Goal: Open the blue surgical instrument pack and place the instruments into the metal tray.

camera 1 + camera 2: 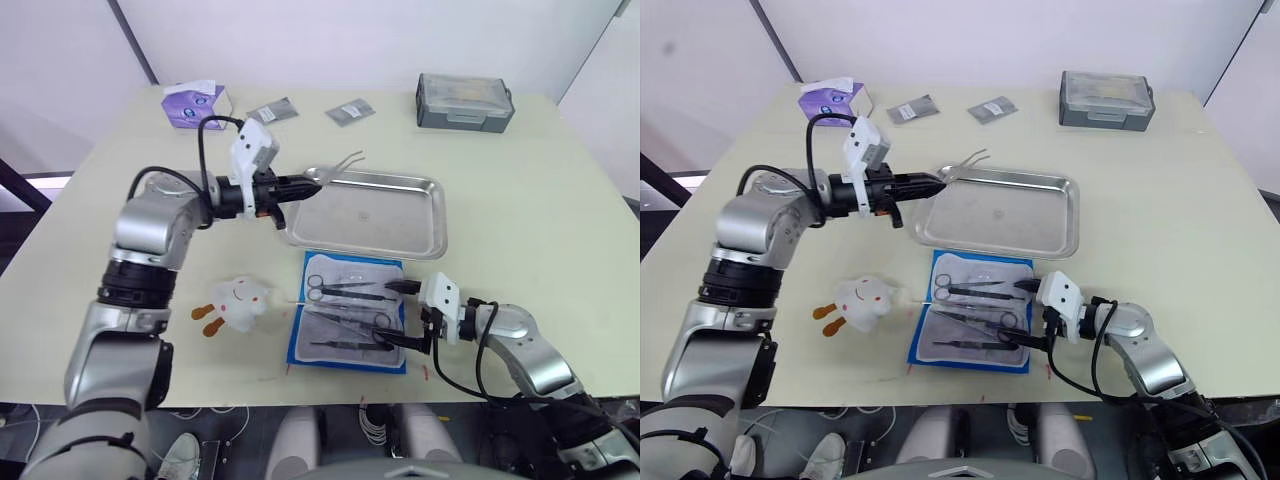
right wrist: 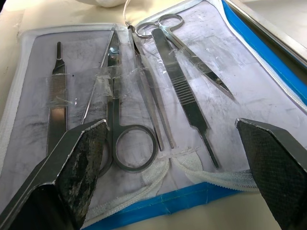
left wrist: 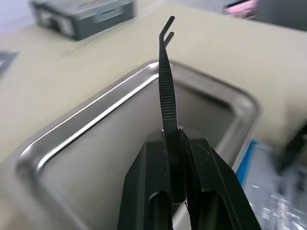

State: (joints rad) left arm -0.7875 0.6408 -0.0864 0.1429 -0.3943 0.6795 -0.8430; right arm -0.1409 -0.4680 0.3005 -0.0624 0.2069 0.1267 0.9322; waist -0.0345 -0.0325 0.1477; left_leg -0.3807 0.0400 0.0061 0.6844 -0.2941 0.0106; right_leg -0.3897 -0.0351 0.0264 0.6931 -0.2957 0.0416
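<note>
Steel tweezers (image 3: 167, 81) stand pinched between my left fingers (image 3: 144, 191), bent tips pointing out past the far rim of the metal tray (image 1: 425, 215); the left wrist view shows that tight grip, while from the head the tweezers are just a thin glint at the tray's upper-left corner. My left gripper (image 1: 308, 187) hangs over that corner, left of centre in the frame.

Lower down, just below the tray, the blue surgical instrument pack (image 1: 296, 340) lies unfolded, pale lining up. My right gripper (image 1: 397, 314) sits at its right edge, spread wide and holding nothing. The right wrist view gives what the head cannot: the remaining instruments (image 2: 180, 86) in their clear pockets (ring-handled scissors, another ringed tool, slim straight handles), most lying between my two right fingers (image 2: 79, 158) but touching neither.

A grey lidded box (image 1: 465, 101) sits at the upper right, and a small white plush toy (image 1: 238, 301) lies left of the pack.
</note>
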